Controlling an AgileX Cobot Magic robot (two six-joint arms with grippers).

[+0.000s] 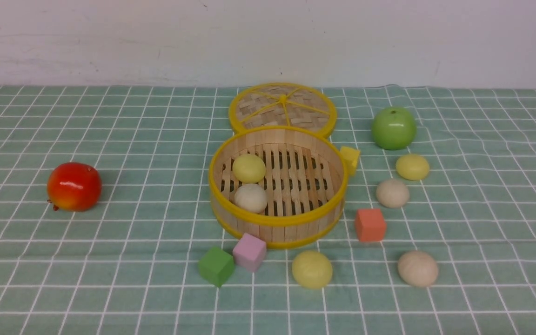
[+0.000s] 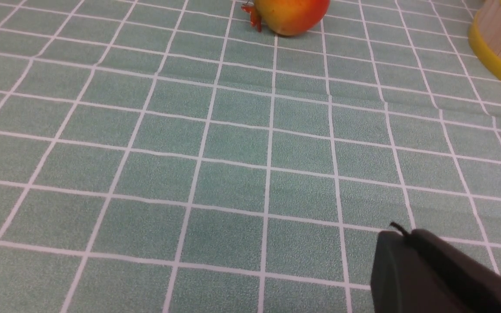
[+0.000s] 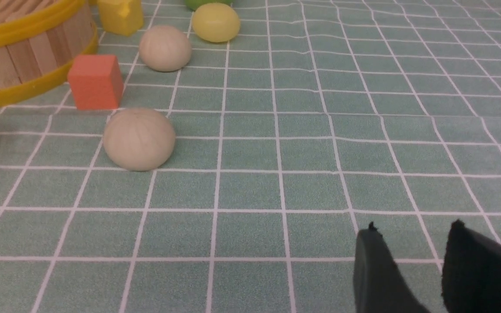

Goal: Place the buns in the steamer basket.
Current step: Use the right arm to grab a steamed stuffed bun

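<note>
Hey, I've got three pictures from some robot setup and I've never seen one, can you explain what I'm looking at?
This is a robot with two arms, working over a green checked cloth. The wide picture looks forward from between the arms; neither arm shows there. The other two come from cameras on the wrists. The dark shapes in them are the left gripper, fingers together, and the right gripper, fingers apart. Neither holds anything. On the cloth stands a round steamer basket with two buns inside; four more lie outside, to its right and in front. Its woven lid lies behind it. Also there: a red pomegranate, a green apple and four coloured cubes.
</note>
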